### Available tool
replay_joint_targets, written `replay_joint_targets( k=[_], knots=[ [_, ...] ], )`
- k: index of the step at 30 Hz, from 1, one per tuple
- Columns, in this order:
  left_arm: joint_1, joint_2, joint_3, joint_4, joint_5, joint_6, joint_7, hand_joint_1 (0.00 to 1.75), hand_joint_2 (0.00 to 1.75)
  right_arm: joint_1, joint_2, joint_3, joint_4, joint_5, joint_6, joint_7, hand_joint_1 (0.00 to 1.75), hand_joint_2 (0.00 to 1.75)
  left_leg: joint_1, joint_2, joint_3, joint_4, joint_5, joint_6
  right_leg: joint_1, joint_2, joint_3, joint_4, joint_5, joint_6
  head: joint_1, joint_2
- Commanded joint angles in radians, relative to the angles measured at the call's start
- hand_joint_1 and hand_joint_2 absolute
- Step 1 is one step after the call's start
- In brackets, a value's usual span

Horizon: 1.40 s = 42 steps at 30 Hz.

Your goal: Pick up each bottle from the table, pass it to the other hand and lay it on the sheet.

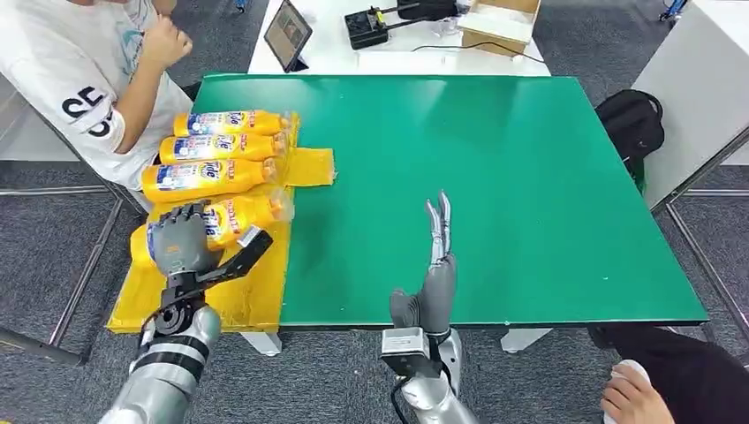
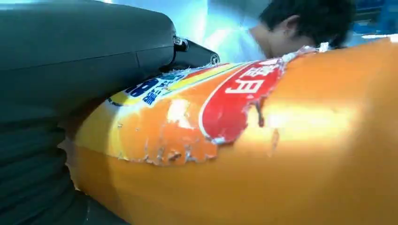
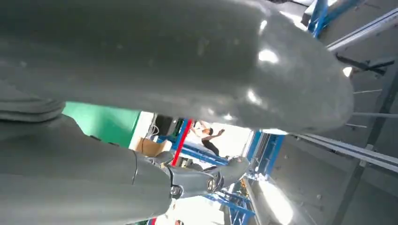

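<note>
1. Four yellow bottles are on or above the yellow sheet (image 1: 309,166) at the left side of the green desk (image 1: 495,177). Three of them (image 1: 225,148) are in a row at the far part, and the fourth bottle (image 1: 237,216) is nearer, just in front of them.
2. The left robot hand (image 1: 181,240) is on this fourth bottle — its fingers are wrapped over the near-left end, and the left wrist view shows the orange body pressed close against the palm. I judge it is clamped on the bottle, which is still above the sheet.
3. The long axis of the held bottle runs left to right, almost parallel to the three others, with the cap end to the right.
4. The right robot hand (image 1: 435,283) stands at the near edge of the desk, well apart to the right, with fingers straight, pointing away and holding nothing.
5. The left hand is the nearer one — the coming move, as I judge, is to lower the bottle onto the sheet, then let go and lift away without rolling the bottle.
</note>
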Motion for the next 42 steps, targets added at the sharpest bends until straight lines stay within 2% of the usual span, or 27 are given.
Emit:
replay_joint_targets(
  k=[1,4,7,9,10,13,19,23,24,25,26,27,31,36,37,42],
  knots=[
    [-0.053,0.136,-0.303,0.132,0.05,0.0,0.055,1.75,1.75,-0.059,-0.047,0.042,0.079,-0.035,-0.004,-0.034,0.0,0.0,0.0,0.003,0.004,-0.001,-0.001,0.001,0.001,0.002,0.003,-0.001,0.0,-0.002,0.0,0.0],
    [-0.053,0.136,-0.303,0.132,0.05,0.0,0.055,1.75,1.75,-0.059,-0.047,0.042,0.079,-0.035,-0.004,-0.034,0.0,0.0,0.0,0.002,0.004,-0.001,-0.001,0.001,0.001,0.0,0.004,-0.001,-0.001,-0.002,0.0,0.0],
    [-0.127,0.089,-0.173,0.305,0.004,0.0,-0.004,1.75,1.75,-0.051,-0.03,0.02,0.1,-0.013,0.029,-0.034,0.0,0.0,0.0,0.001,0.005,-0.001,-0.001,0.001,0.001,-0.001,0.004,-0.001,-0.001,-0.002,0.0,0.0],
    [-0.159,0.09,-0.138,0.389,-0.004,0.0,-0.011,1.75,1.75,-0.054,-0.027,0.018,0.116,-0.015,0.037,-0.034,0.0,0.0,0.001,0.001,0.007,-0.001,-0.002,0.001,0.001,-0.001,0.007,-0.001,-0.002,-0.003,0.0,0.0],
    [-0.176,0.102,-0.169,0.432,-0.004,0.0,0.009,1.75,1.75,-0.055,-0.026,0.017,0.125,-0.015,0.043,-0.034,0.0,0.0,0.0,0.001,0.006,-0.001,-0.002,0.001,0.001,-0.001,0.006,-0.001,-0.001,-0.003,0.0,0.0],
    [-0.194,0.104,-0.155,0.507,-0.004,0.0,0.007,1.75,1.75,-0.057,-0.021,0.019,0.148,-0.014,0.058,-0.034,0.0,0.0,0.0,0.003,0.005,-0.001,-0.001,0.001,0.001,0.001,0.004,-0.001,-0.001,-0.002,0.0,0.0],
    [-0.197,0.101,-0.113,0.572,0.013,-0.017,-0.012,1.75,1.75,-0.063,-0.016,0.03,0.18,-0.012,0.068,-0.034,0.0,0.0,0.0,0.003,0.005,-0.001,-0.002,0.001,0.001,0.001,0.004,-0.001,-0.001,-0.002,0.0,0.0],
    [-0.211,0.09,-0.046,0.575,0.073,-0.103,-0.051,1.75,1.75,-0.071,-0.011,0.028,0.207,-0.007,0.089,-0.034,0.0,0.0,0.0,0.002,0.009,-0.001,-0.003,0.001,0.001,0.001,0.008,-0.001,-0.002,-0.003,0.0,0.0],
    [-0.213,0.087,-0.025,0.573,0.093,-0.117,-0.06,1.75,1.75,-0.072,-0.009,0.026,0.215,-0.005,0.094,-0.034,0.0,1.75,0.0,0.002,0.006,-0.001,-0.002,0.001,0.001,0.001,0.006,-0.001,-0.001,-0.003,0.0,0.0],
    [-0.216,0.084,-0.002,0.573,0.114,-0.135,-0.069,1.2,1.75,-0.074,-0.006,0.024,0.225,-0.002,0.101,-0.034,0.0,1.75,0.0,0.002,0.008,-0.001,-0.002,0.001,0.001,0.001,0.008,-0.001,-0.001,-0.003,0.0,0.0],
    [-0.22,0.083,0.021,0.575,0.134,-0.163,-0.075,0.4,1.75,-0.073,-0.005,0.023,0.227,0.0,0.103,-0.034,0.0,1.75,0.0,0.002,0.008,-0.001,-0.002,0.001,0.001,0.001,0.008,-0.001,-0.001,-0.003,0.0,0.0],
    [-0.221,0.082,0.034,0.573,0.148,-0.178,-0.083,0.0,1.75,-0.074,-0.003,0.021,0.232,0.001,0.104,-0.034,0.0,1.75,0.0,0.002,0.008,-0.001,-0.001,0.001,0.001,0.001,0.008,-0.001,-0.001,-0.003,0.0,0.0],
    [-0.219,0.077,0.08,0.57,0.191,-0.226,-0.12,0.0,1.75,-0.079,0.002,0.01,0.256,-0.002,0.12,-0.034,0.0,1.75,0.0,0.002,0.014,-0.002,-0.002,0.001,0.001,0.002,0.013,-0.002,-0.001,-0.004,0.0,0.0],
    [-0.219,0.077,0.08,0.57,0.191,-0.226,-0.12,0.0,1.75,-0.079,0.002,0.01,0.256,-0.002,0.12,-0.034,0.0,1.75,-0.001,0.001,0.014,-0.002,-0.001,0.001,0.0,0.001,0.013,-0.001,-0.001,-0.002,0.0,0.0],
    [-0.217,0.074,0.091,0.567,0.202,-0.226,-0.127,0.0,0.0,-0.079,0.002,0.008,0.258,-0.003,0.123,-0.034,0.0,1.75,0.0,0.002,0.017,-0.002,-0.002,0.001,0.001,0.001,0.016,-0.002,-0.001,-0.004,0.0,0.0],
    [-0.215,0.064,0.133,0.564,0.248,-0.271,-0.185,0.0,0.0,-0.082,0.007,-0.007,0.274,-0.01,0.147,-0.034,0.0,1.75,0.0,0.0,0.015,-0.002,-0.001,0.001,0.0,0.0,0.014,-0.001,-0.001,-0.002,0.0,0.0]
  ],
)
